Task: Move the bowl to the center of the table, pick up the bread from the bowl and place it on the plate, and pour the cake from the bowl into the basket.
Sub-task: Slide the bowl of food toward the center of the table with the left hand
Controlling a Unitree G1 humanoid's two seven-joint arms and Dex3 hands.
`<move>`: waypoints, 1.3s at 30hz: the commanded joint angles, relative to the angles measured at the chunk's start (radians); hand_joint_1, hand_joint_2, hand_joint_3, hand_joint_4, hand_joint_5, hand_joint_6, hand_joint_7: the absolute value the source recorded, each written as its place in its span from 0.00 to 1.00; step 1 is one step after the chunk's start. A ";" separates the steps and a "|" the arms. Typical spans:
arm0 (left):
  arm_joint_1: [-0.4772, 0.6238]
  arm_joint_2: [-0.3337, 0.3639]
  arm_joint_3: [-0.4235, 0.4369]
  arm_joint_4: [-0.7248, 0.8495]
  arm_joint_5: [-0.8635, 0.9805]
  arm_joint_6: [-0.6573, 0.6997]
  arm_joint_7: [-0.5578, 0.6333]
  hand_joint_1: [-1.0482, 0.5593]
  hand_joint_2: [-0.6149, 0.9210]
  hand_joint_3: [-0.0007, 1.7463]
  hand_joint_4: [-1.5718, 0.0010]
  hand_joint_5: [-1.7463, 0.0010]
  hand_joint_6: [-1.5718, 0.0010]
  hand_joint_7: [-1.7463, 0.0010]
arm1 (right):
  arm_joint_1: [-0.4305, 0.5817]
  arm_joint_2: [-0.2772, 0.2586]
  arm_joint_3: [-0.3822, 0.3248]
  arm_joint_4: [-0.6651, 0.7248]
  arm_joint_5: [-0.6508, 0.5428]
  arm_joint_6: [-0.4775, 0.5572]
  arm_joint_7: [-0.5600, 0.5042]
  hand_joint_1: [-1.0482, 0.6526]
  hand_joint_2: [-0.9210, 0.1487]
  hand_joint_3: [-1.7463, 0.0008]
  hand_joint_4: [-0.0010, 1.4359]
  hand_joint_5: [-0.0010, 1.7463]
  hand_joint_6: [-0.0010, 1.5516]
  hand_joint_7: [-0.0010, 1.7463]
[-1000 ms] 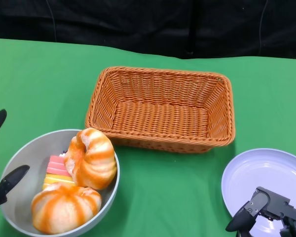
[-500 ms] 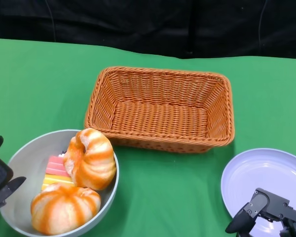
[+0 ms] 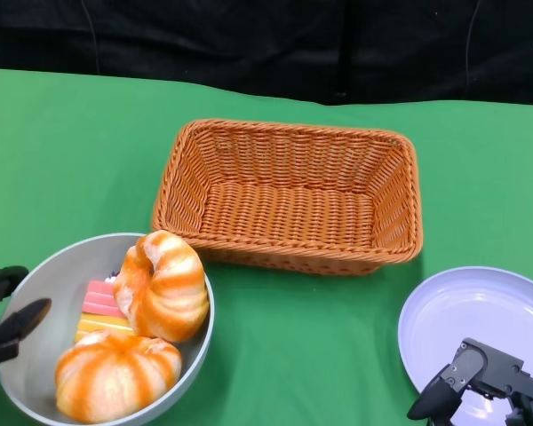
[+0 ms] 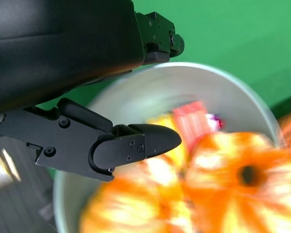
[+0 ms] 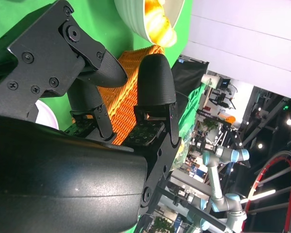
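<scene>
Left hand (image 3: 4,319) is closing in on the bowl (image 3: 35,275) from its outer side: over the last second it dropped from a raised, spread pose to sitting right at the rim, one finger now reaching over the near wall. Fingers are apart, nothing gripped yet; left wrist view shows a fingertip (image 4: 155,141) hanging over the bowl's inside, contact with the wall unclear. Bowl hasn't shifted, it's sitting at the near left corner of the table (image 3: 320,337), well off center, holding two orange-striped bread buns (image 3: 164,284) and the pink-and-yellow cake slice (image 3: 98,311) tucked between them. So step one is only starting: grasp is being set up, no push or lift yet. Right hand (image 3: 480,382) is idling over the near edge of the plate (image 3: 480,311), unchanged, closed, holding nothing. Basket (image 3: 293,191) is sitting empty mid-table, behind the bowl. Likely next: pinching the rim and sliding the bowl toward center, watching that the tall bun by the rim isn't rolling out.
</scene>
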 commanded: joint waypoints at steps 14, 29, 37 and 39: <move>-0.069 -0.091 0.180 -0.056 -0.338 0.275 0.044 0.26 1.00 0.38 1.00 1.00 1.00 1.00 | 0.003 -0.009 0.004 -0.036 0.001 -0.015 0.001 0.58 0.58 0.15 0.49 0.95 0.48 0.80; -0.067 -0.172 0.176 -0.153 -0.447 0.420 0.131 0.28 1.00 0.43 1.00 1.00 1.00 1.00 | 0.018 -0.019 0.044 -0.120 -0.015 0.001 0.022 0.50 0.39 0.42 0.46 0.81 0.36 0.65; -0.101 -0.218 0.190 -0.173 -0.472 0.512 0.205 0.28 1.00 0.42 1.00 1.00 1.00 1.00 | 0.041 -0.036 0.082 -0.207 -0.042 0.071 0.040 0.48 0.29 0.51 0.44 0.80 0.35 0.64; -0.111 -0.236 0.190 -0.175 -0.475 0.530 0.220 0.28 1.00 0.41 1.00 1.00 1.00 1.00 | 0.045 -0.047 0.096 -0.237 -0.056 0.100 0.050 0.48 0.29 0.51 0.42 0.79 0.33 0.63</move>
